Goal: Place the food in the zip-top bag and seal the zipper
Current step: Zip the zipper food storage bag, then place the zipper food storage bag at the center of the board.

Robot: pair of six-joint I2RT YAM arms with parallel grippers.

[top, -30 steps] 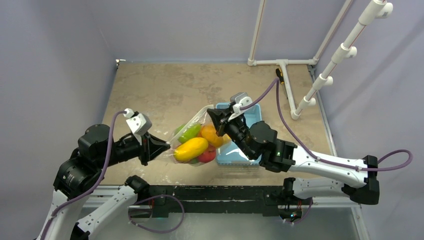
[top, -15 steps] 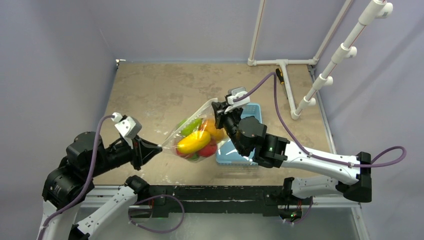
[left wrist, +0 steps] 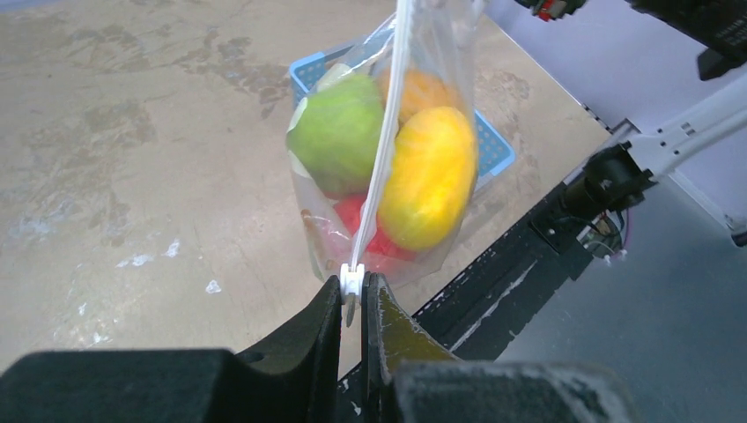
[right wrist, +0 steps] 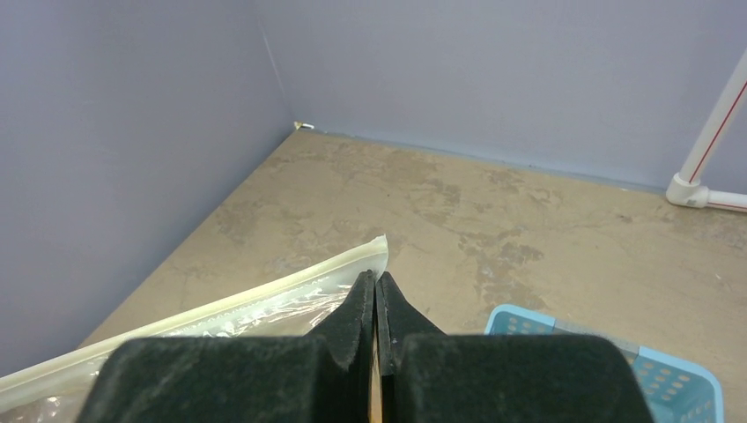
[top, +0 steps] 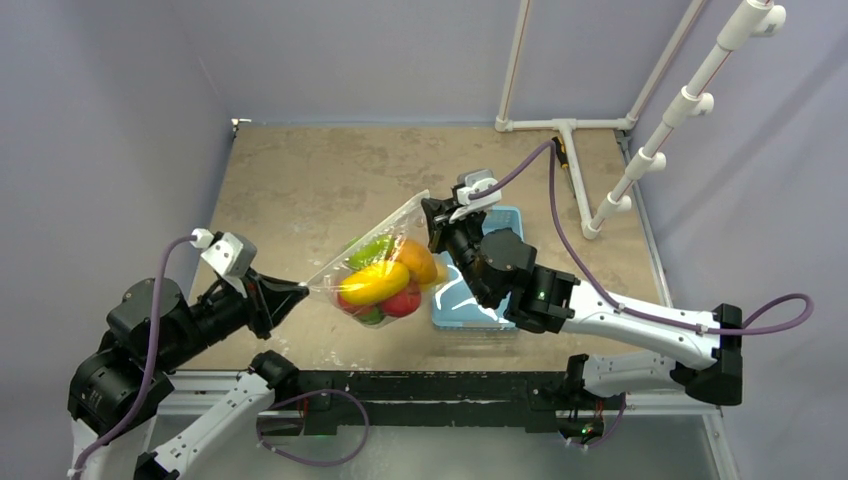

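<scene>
- I find all visible food (top: 385, 283) inside the zip-top bag (top: 345, 266).
- My left pincer (left wrist: 352, 300) pinches the end of the zipper (left wrist: 384, 132); my right pincer (right wrist: 376, 291) is clamped on the bag's opposite corner.
- Sealing looks nearly finished.

L fingers (left wrist: 313, 322) pinched near-shut; R fingers (right wrist: 356, 310) fully shut, pointing inward.

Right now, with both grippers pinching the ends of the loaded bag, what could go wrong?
1. The left gripper pinches only the small white tab at the end of the zipper; the weight of the food could pull it free.
2. The right gripper holds just a corner of the zip-top bag; a slip at either end could drop the load onto the blue basket or near the table edge.
</scene>
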